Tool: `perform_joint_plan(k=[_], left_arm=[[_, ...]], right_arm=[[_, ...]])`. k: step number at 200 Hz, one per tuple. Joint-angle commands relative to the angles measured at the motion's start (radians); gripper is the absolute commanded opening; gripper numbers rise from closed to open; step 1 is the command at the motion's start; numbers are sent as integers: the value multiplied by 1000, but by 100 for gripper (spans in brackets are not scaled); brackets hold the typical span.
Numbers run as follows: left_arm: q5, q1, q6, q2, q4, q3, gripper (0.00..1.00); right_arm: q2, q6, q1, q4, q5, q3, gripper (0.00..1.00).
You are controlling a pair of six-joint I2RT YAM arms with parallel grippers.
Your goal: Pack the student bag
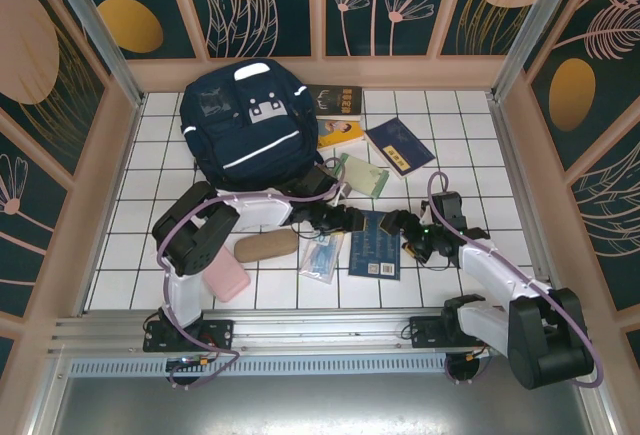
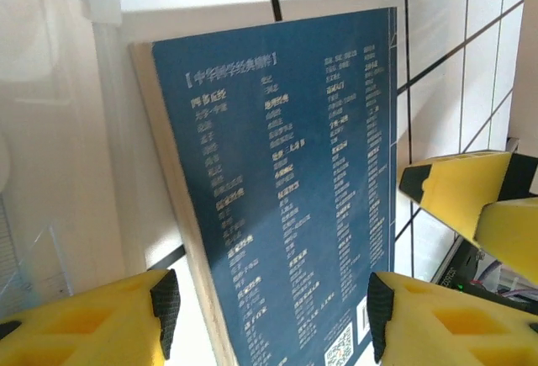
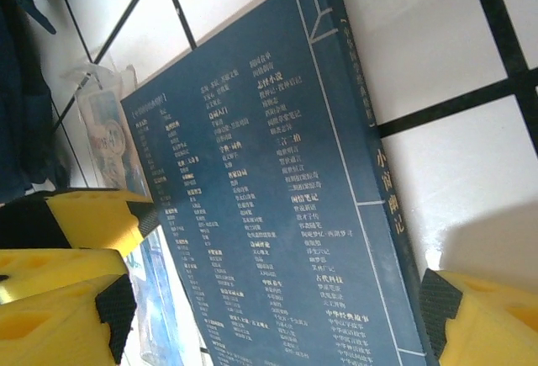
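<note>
The student bag (image 1: 245, 120) lies flat at the far left of the table (image 1: 130, 215), well apart from both arms' tips. They meet over a blue book (image 1: 375, 247) near the middle front. The left end effector (image 1: 347, 220) is released, its yellow fingers spread over the book's far-left corner. The right end effector (image 1: 406, 225) is likewise released, over the far-right corner. Neither is clenched on anything. The book's long axis runs roughly near to far, so the two face each other across its short width. From the book the bag lies far and to the left, so the left arm is the nearer one for a carry. A clear pouch (image 1: 320, 257) sits hard against the book's left edge and leaves little room for a finger there, while the right edge borders bare tile. A green book (image 1: 365, 175) lies just beyond the far edge, on the line toward the bag. I cannot tell whether the bag is unzipped.
</note>
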Motion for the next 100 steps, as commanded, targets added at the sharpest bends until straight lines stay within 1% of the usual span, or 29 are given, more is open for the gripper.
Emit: perform_joint_plan(k=[1, 26, 55, 64, 80, 100], left_arm=[[16, -2, -15, 43, -36, 10, 63], [34, -3, -29, 59, -19, 24, 63], [65, -4, -32, 112, -16, 66, 62], [72, -6, -40, 124, -8, 75, 62], [87, -12, -51, 136, 12, 84, 62], [89, -15, -53, 142, 7, 98, 62]], right_arm=[[27, -43, 3, -34, -11, -6, 89], [76, -59, 18, -36, -44, 4, 87], [132, -79, 58, -40, 7, 24, 87], [158, -78, 61, -28, 5, 25, 87], [205, -73, 66, 14, -42, 25, 87], [220, -54, 84, 93, -161, 25, 87]])
